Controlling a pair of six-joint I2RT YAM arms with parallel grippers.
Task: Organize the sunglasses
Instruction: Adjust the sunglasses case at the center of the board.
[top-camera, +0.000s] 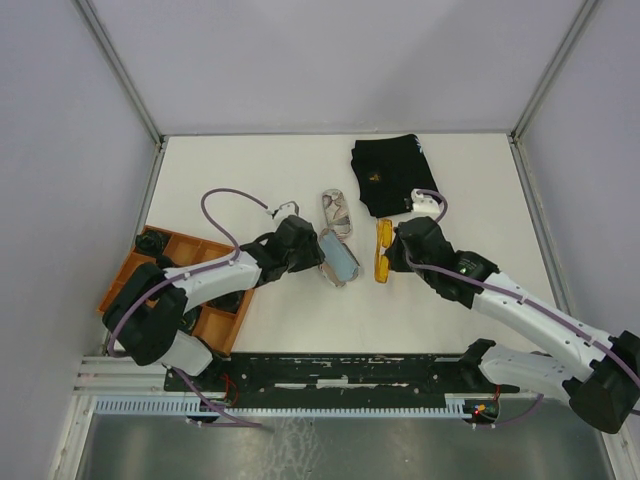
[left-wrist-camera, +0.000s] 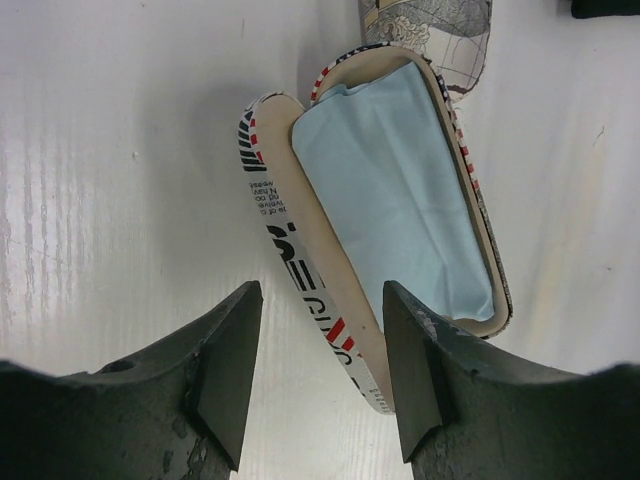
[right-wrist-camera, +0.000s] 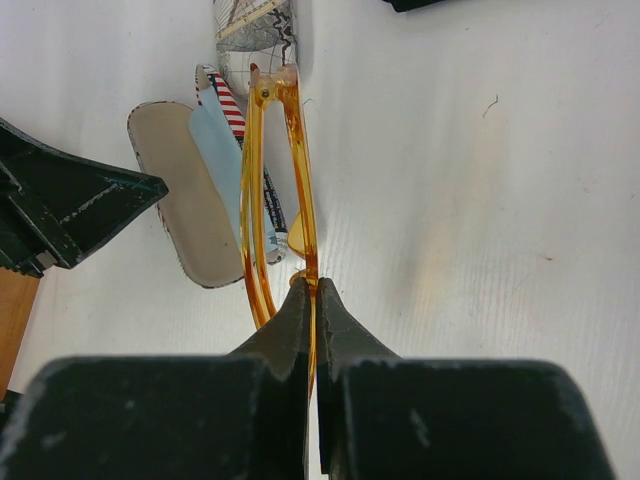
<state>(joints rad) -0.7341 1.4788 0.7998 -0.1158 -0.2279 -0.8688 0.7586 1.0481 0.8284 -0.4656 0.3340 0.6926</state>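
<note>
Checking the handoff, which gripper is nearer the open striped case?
Left. The left gripper hovers at the open case; the right gripper sits to its right, shut on the orange sunglasses.

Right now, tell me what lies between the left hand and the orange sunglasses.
The open printed case, a light blue cloth inside it, lies between the left hand and the orange sunglasses. The top view shows this.

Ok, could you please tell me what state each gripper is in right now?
Left gripper: open, by the open glasses case, holding nothing.
Right gripper: closed on the orange sunglasses.
</note>
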